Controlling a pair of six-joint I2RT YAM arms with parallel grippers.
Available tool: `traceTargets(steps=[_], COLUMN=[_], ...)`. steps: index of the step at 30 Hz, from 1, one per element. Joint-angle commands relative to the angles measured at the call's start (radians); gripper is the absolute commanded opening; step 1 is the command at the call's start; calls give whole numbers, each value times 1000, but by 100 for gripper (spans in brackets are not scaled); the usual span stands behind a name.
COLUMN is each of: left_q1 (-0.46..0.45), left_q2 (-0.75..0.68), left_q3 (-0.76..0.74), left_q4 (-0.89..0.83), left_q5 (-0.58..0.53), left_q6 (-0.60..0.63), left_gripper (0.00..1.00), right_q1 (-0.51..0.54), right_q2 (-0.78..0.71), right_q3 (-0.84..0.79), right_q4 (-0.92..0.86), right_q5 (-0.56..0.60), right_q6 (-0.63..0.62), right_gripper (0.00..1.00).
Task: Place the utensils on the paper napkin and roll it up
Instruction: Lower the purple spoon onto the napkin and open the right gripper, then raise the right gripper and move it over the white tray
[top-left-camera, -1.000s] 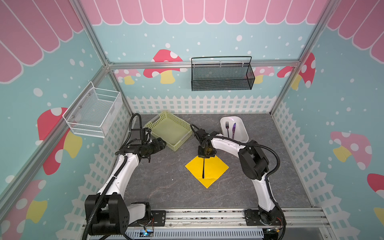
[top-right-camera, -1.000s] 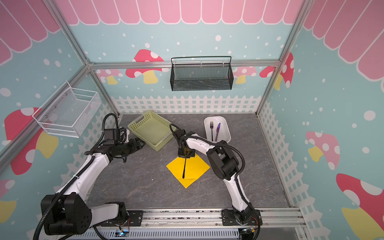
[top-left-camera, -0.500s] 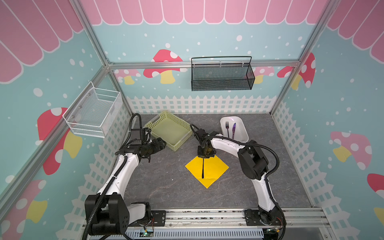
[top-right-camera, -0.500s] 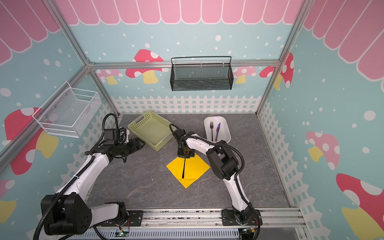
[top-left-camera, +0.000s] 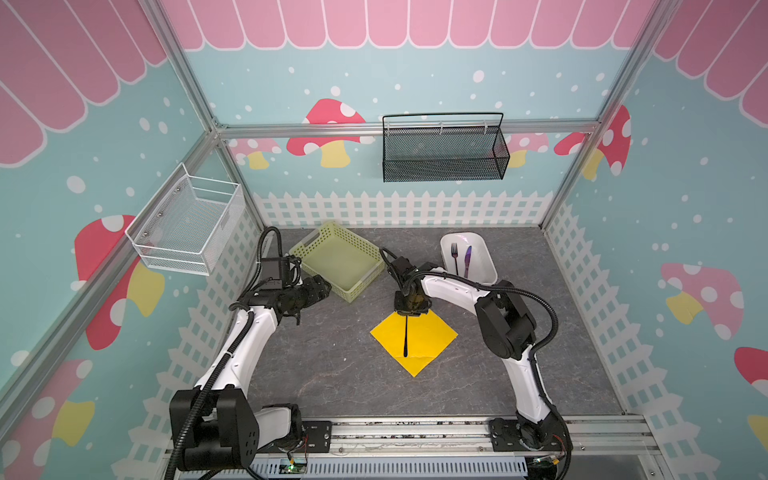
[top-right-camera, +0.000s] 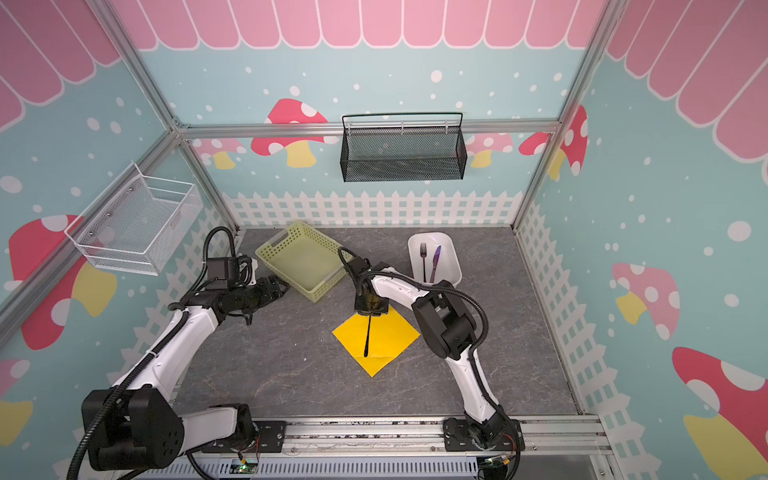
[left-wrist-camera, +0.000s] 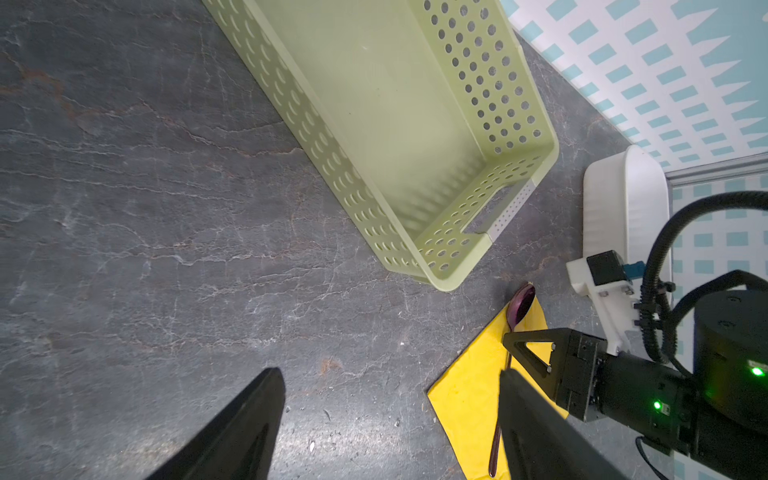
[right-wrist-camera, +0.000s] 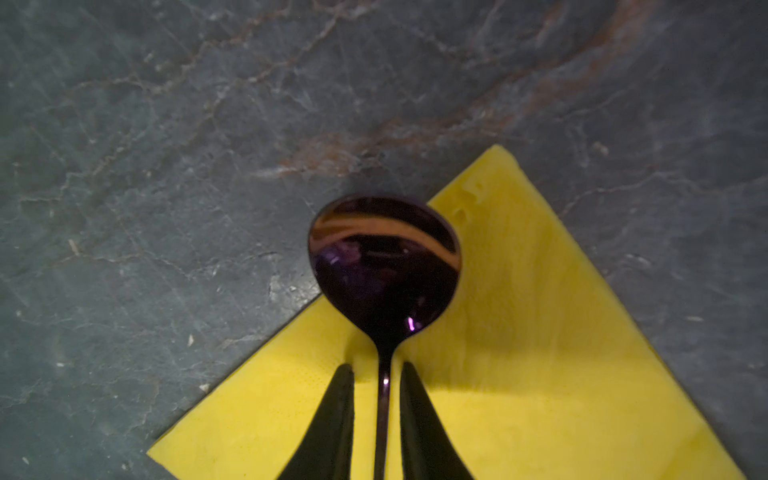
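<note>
Fork, knife: in white bin | spoon: on napkin

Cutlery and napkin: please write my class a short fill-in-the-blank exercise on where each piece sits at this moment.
1. The paper napkin is coloured ____.
2. The number of cutlery pieces lying on it is ____, namely the spoon.
3. The fork and the knife lie side by side in a ____ dish.

Missing words: yellow; one; white.
</note>
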Motion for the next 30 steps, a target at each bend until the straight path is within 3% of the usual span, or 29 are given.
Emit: traceTargets(steps=[1,18,24,30], left_q1=[13,30,-19,-137], left_q2=[-4,-20,-22,26], left_q3=[-4,-3,27,120], left_q4=[-8,69,62,51], left_q5=[-8,24,-31,-119], left_q6=[7,-13,-6,17], left_gripper=[82,83,83,83], right_q1=[-3,-163,-271,-384], right_q2=[-73,-184,-215,-210], right_q3=[31,113,74,70], right_q4=[-27,-75,-71,-64], right_q5=[49,47,25,-4], right_q6=[-4,-273,-375,-451], right_gripper=[25,24,22,21])
